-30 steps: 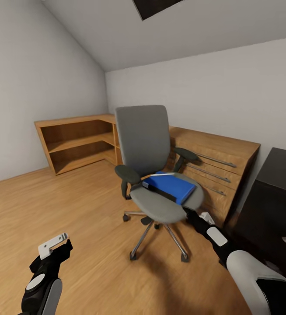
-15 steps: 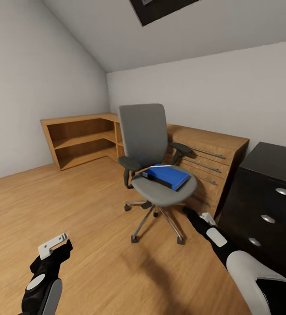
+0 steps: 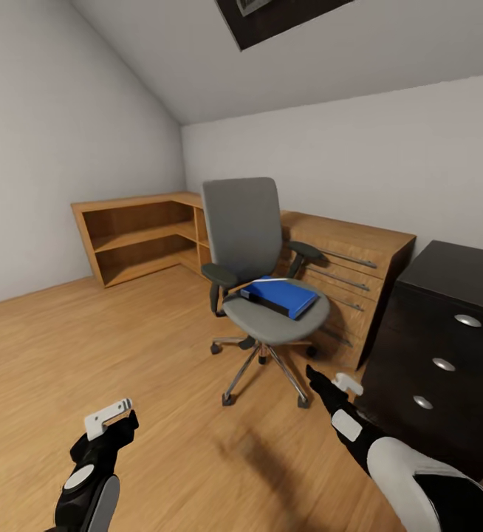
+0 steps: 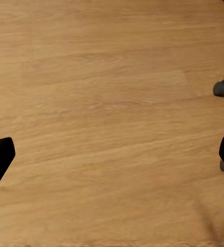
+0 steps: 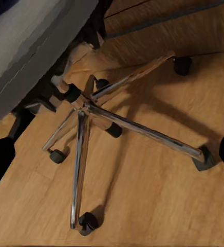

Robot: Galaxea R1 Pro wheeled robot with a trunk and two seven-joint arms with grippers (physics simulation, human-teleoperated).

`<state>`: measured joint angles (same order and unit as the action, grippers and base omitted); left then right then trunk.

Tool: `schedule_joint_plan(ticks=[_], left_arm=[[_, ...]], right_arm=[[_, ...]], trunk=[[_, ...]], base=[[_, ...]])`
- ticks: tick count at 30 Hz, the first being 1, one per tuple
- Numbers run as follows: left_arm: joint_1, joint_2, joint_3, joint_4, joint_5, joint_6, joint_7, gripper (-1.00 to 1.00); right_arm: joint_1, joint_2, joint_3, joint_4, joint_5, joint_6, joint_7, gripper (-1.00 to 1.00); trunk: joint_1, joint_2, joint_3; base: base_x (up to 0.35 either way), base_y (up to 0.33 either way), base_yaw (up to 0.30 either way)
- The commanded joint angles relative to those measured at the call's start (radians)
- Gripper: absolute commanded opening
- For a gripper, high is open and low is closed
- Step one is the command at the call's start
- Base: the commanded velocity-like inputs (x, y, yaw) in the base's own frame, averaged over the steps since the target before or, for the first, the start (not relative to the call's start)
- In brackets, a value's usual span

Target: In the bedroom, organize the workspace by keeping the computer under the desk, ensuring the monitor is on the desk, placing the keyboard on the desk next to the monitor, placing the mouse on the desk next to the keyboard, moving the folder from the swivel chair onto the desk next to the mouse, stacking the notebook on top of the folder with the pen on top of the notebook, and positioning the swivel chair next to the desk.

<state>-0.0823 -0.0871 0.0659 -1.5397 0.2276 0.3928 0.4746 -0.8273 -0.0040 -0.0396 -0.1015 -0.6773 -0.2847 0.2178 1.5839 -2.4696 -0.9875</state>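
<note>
The folder point(image 3: 280, 296) is seen flat on the swivel chair point(image 3: 260, 277) seat; both grippers, left point(image 3: 108, 418) and right point(image 3: 329, 384), are spread wide and empty; a careless reach risks rolling the chair away

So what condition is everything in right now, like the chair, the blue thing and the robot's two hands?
swivel chair: upright on the wood floor, facing the robot.
folder: lying flat on the chair seat, something thin on top.
dark drawer unit: drawers closed.
wood shelving: open shelves.
left hand: open, holding nothing.
right hand: open, empty, near the chair base.
</note>
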Motion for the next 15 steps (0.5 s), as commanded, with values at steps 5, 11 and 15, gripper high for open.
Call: schedule_joint_plan(ticks=[5,11,15], left_arm=[[-0.001,0.0,-0.004,0.097,0.009,0.001,0.002,1.0],[-0.001,-0.002,-0.006,0.154,0.009,0.0,0.0,1.0],[-0.001,-0.002,-0.006,0.233,0.008,-0.003,0.001,1.0]], right_arm=[[0.127,0.016,-0.005,0.113,0.228,-0.291,0.007,1.0],[0.209,0.015,-0.005,0.119,0.297,-0.396,0.006,1.0],[0.247,0.017,-0.005,0.12,0.305,-0.427,0.005,1.0]], trunk=[[-0.02,0.035,0.015],[-0.043,0.077,0.034],[-0.058,0.105,0.046]], base=[[0.0,0.0,0.0],[0.0,0.0,0.0],[0.0,0.0,0.0]])
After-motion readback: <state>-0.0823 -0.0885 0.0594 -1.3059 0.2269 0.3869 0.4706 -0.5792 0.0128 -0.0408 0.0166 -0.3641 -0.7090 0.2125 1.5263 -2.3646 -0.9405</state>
